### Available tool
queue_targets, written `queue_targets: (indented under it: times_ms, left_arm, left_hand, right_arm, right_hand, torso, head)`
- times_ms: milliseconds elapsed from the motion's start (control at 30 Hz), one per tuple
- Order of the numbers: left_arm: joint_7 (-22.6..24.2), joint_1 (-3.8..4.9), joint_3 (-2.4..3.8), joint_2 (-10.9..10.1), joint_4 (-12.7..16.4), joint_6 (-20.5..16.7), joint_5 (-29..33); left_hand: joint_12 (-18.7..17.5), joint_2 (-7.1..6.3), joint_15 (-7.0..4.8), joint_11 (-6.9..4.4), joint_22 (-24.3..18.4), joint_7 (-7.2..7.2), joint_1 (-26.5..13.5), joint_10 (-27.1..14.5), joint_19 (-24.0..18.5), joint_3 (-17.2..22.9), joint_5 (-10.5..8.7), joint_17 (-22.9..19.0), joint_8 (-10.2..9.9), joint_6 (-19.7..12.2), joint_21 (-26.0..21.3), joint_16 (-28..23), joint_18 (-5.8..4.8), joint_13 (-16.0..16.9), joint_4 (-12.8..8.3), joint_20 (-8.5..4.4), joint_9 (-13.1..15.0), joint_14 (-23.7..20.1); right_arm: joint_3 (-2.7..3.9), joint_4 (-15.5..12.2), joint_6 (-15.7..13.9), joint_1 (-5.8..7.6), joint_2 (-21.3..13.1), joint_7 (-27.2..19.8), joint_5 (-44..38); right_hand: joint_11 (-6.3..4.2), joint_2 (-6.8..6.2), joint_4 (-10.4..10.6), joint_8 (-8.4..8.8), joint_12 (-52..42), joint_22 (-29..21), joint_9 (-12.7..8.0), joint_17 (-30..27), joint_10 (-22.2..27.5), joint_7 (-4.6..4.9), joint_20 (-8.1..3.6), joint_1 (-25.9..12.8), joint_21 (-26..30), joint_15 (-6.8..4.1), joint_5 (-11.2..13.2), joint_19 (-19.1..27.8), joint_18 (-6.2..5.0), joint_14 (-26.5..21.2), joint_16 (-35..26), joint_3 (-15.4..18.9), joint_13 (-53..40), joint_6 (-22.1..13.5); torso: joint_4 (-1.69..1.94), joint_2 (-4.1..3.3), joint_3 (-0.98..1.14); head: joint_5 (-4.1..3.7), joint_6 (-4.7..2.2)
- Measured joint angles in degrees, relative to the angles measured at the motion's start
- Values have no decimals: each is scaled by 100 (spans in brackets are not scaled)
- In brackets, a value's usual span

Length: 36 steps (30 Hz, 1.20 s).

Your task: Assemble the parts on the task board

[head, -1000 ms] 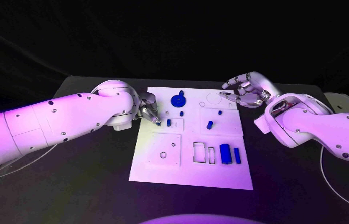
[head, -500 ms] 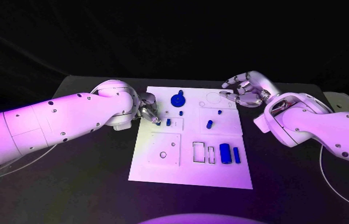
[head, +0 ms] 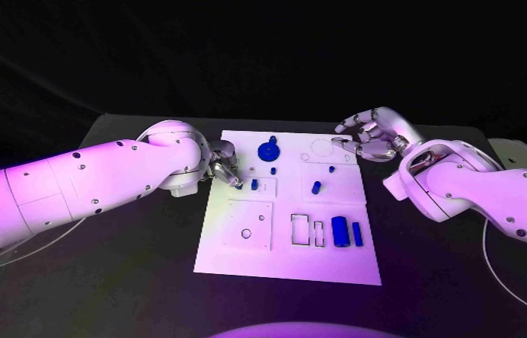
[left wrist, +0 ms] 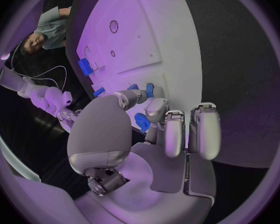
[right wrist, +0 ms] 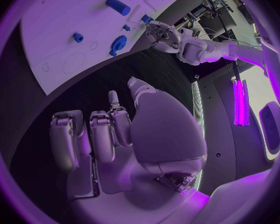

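Left hand: fingers curled at the task board's left edge, pinching a small blue part — you look placed to seat it there
Board: other blue parts lie mid-board and lower right
Right hand: hovers off the far right corner, fingers bent, empty
Unclear: which socket — fingers hide it

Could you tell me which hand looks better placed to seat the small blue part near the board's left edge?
Probably the left hand: its fingertips are already at the small blue part by the task board's left edge. The right hand hovers off the far right corner, holding nothing.
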State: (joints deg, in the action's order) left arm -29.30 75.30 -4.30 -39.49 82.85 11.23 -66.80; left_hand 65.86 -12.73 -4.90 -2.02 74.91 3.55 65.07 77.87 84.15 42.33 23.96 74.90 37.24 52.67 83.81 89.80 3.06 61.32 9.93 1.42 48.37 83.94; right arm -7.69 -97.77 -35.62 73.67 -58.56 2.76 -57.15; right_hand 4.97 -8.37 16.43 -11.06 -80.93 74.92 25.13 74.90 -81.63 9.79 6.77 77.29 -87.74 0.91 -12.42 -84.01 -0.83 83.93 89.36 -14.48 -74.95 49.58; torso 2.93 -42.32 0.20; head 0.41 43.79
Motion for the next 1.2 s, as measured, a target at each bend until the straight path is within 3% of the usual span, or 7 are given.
queue_targets:
  times_ms: [300,633,867,933,1200]
  left_arm:
    - [-11,-1,1,21,-13,-2,5]
    - [-31,1,1,49,-37,38,36]
    - [-35,1,1,54,-64,66,81]
    - [-36,1,-1,56,-68,70,89]
    - [-40,1,-1,56,-80,75,114]
  left_hand:
    - [0,0,0,-1,0,1,0,17,0,0,0,5,0,3,0,0,0,-1,0,0,2,0]
    - [22,67,-12,-32,0,7,-187,50,-21,16,-12,4,152,9,0,0,-1,-16,16,-21,116,13]
    - [-1,79,-44,-53,0,-64,-388,70,-1,67,-60,4,197,16,11,0,0,-58,-73,-41,176,0]
    - [-1,70,-44,-53,0,-64,-457,71,-22,228,-92,4,201,16,18,0,-1,-65,-261,-62,186,-1]
    - [-1,57,-63,-53,0,-73,-561,70,-22,252,-119,3,201,27,18,0,-1,-74,-318,-61,187,19]
  right_arm:
    - [0,0,0,-2,1,-2,0]
    - [0,0,0,-2,-2,-3,0]
    - [0,-1,0,-3,-3,-3,1]
    - [0,-2,0,-3,-5,-4,1]
    - [0,-7,-2,-3,-12,-4,1]
  right_hand:
    - [0,0,0,0,0,-1,0,5,0,0,0,0,0,0,0,0,1,0,0,0,0,0]
    - [0,0,0,0,0,-1,-1,4,0,0,0,0,0,0,0,0,0,0,0,0,1,0]
    - [0,0,0,0,0,-1,-1,4,0,0,0,0,0,0,0,0,0,0,0,0,1,0]
    - [0,-1,-1,-3,0,-2,-1,3,0,0,0,-1,0,0,0,0,0,0,0,-2,1,0]
    - [0,-23,-2,-26,0,-2,0,3,0,0,0,-23,0,0,0,0,0,0,0,-33,2,0]
  torso:
    - [-1,-1,1]
    - [1,1,3]
    - [-1,2,4]
    - [-2,2,4]
    - [-5,1,4]
  head:
    - [-3,2]
    - [-7,17]
    - [-5,15]
    - [-5,13]
    - [-4,7]
